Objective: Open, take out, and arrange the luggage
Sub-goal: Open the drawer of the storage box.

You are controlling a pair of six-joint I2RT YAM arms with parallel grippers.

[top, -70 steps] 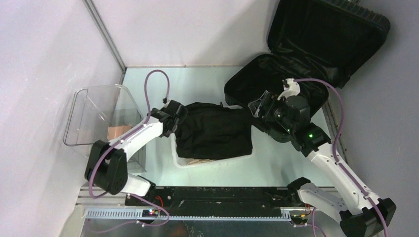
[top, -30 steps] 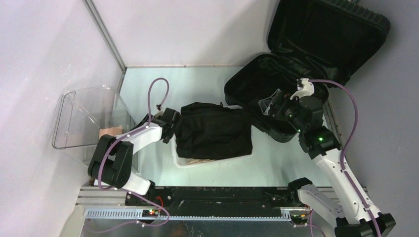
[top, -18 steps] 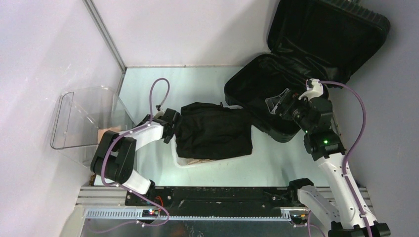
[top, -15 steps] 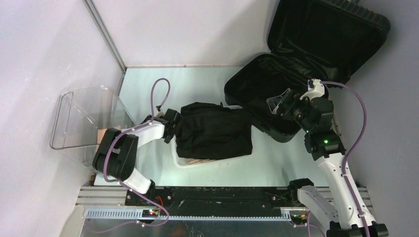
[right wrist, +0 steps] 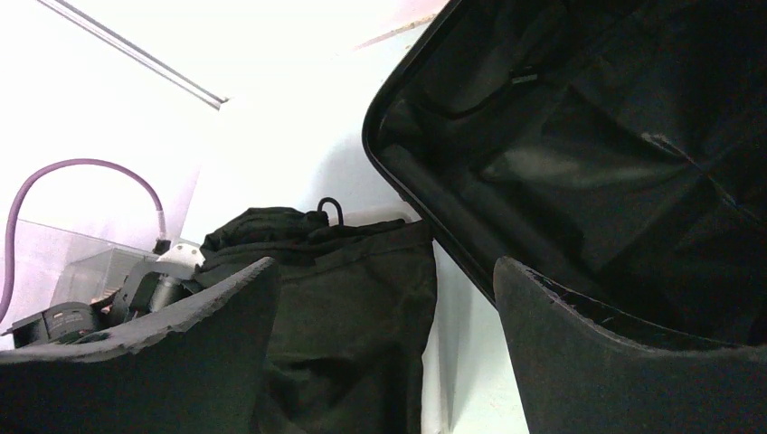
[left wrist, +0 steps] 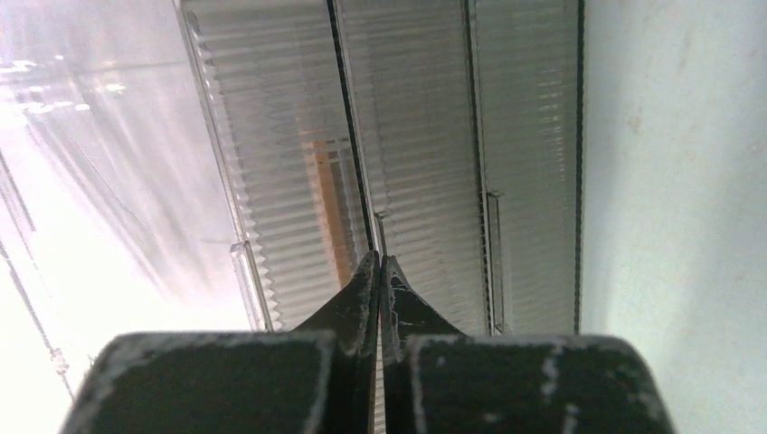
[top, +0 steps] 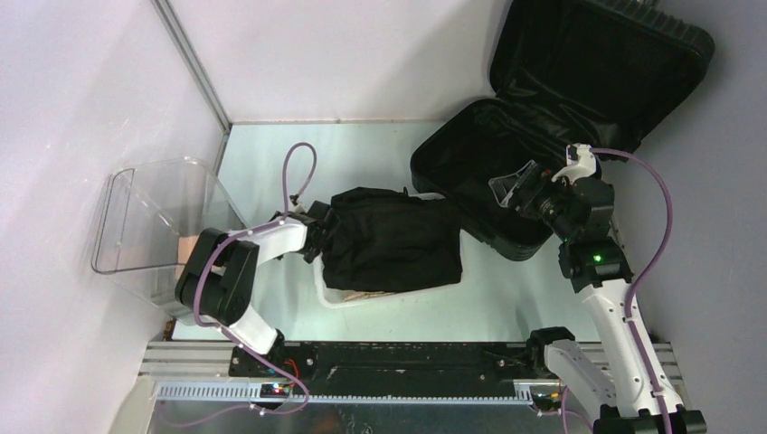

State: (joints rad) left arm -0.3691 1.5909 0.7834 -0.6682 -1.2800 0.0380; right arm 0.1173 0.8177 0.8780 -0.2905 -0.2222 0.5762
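Observation:
The luggage (top: 493,172) lies open at the back right, its lid (top: 597,63) leaning up against the wall and its black lining (right wrist: 588,163) showing. My right gripper (top: 513,185) hangs open over the luggage's base, with nothing between its fingers (right wrist: 181,334). A black folded garment (top: 389,240) rests on a white basket (top: 339,297) mid-table and also shows in the right wrist view (right wrist: 344,298). My left gripper (top: 318,240) sits at the garment's left edge. Its fingertips (left wrist: 378,264) are shut together on nothing.
A clear plastic container (top: 154,217) stands at the left wall, and its ribbed side (left wrist: 289,163) fills the left wrist view. Pale green table (top: 362,158) shows behind the garment. The right arm's purple cable (top: 651,208) loops beside the luggage.
The left gripper has closed at the garment's left edge while its elbow swung right. The right gripper has drawn back to the right over the luggage base and stayed open.

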